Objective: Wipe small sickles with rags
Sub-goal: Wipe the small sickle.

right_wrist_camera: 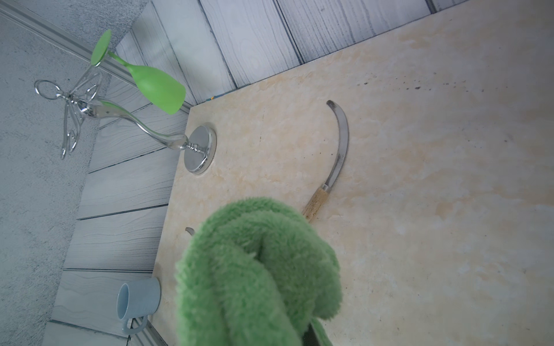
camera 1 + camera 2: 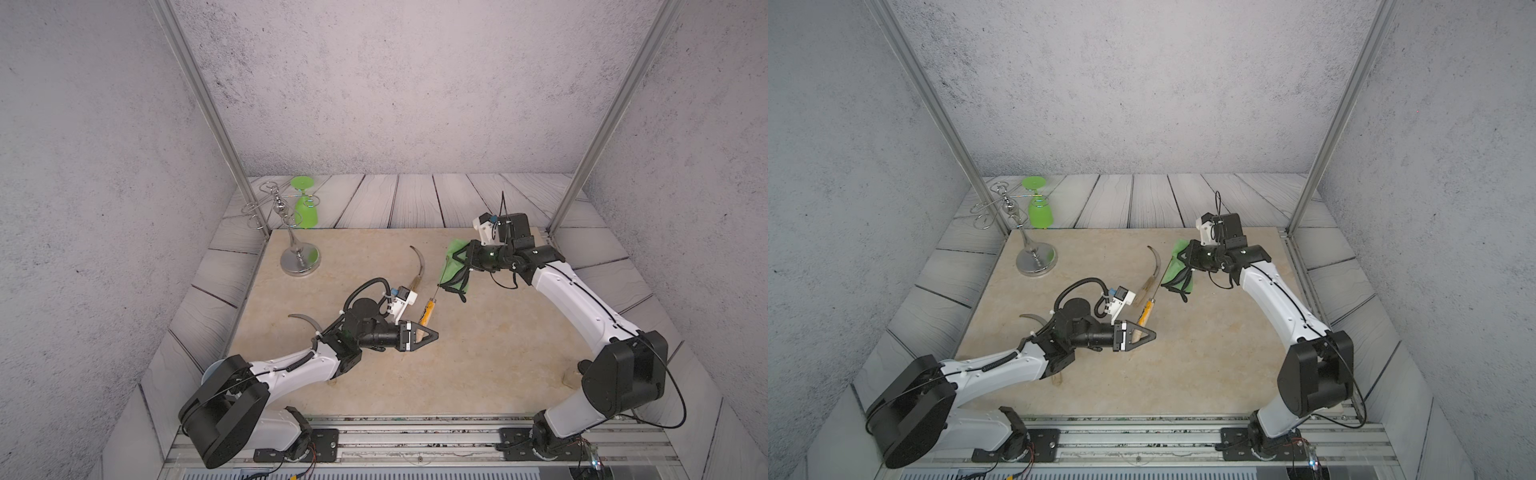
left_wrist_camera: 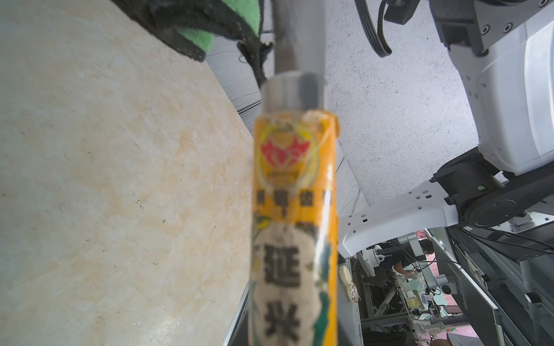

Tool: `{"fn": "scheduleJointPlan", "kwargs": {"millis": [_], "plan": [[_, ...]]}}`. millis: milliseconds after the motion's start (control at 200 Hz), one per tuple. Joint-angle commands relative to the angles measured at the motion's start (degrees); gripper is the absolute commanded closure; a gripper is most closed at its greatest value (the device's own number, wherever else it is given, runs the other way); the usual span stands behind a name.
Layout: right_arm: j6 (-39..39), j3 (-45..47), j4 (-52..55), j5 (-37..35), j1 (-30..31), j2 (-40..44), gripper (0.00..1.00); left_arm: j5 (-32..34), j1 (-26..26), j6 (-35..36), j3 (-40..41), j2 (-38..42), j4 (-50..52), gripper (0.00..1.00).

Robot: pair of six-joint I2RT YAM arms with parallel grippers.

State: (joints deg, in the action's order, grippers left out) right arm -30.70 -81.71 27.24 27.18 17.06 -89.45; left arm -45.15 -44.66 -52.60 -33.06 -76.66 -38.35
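My left gripper [image 2: 424, 335] [image 2: 1141, 332] is shut on the pale butt of a small sickle, whose orange-labelled handle [image 2: 427, 312] [image 2: 1147, 311] [image 3: 293, 209] points up towards the rag. Its thin blade runs along the edge of the green fuzzy rag [image 2: 455, 270] [image 2: 1177, 270] [image 1: 257, 269] and touches it. My right gripper [image 2: 462, 259] [image 2: 1188, 259] is shut on that rag above the board, black straps hanging down. A second sickle [image 2: 419, 262] [image 2: 1156, 262] [image 1: 340, 149] lies flat just left of the rag. A third sickle's blade [image 2: 302, 320] [image 2: 1033, 319] pokes out from under my left arm.
A chrome glass stand [image 2: 300, 259] [image 1: 199, 149] sits at the beige board's far left corner, with a green upside-down glass [image 2: 306, 212] [image 1: 156, 87] hanging on it. A pale blue mug [image 1: 138, 299] stands off the board's left edge beside my left arm. Walls close in on both sides.
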Motion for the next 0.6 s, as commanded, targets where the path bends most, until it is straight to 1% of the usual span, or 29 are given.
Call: {"fn": "scheduleJointPlan", "kwargs": {"millis": [0,190,595], "plan": [[-0.2,-1.3,-3.2,4.3,-0.2,-0.9,0.83,-0.6,-0.9,-0.8,-1.7,-1.2,-3.7,1.00],[-0.2,0.0,-5.9,9.1,-0.2,0.6,0.83,-0.6,-0.9,-1.3,-2.5,-2.3,-4.9,1.00],[1.2,2.9,-7.3,13.8,0.9,4.8,0.84,-0.6,-0.9,1.0,-6.4,-4.2,-0.5,1.00]]}}
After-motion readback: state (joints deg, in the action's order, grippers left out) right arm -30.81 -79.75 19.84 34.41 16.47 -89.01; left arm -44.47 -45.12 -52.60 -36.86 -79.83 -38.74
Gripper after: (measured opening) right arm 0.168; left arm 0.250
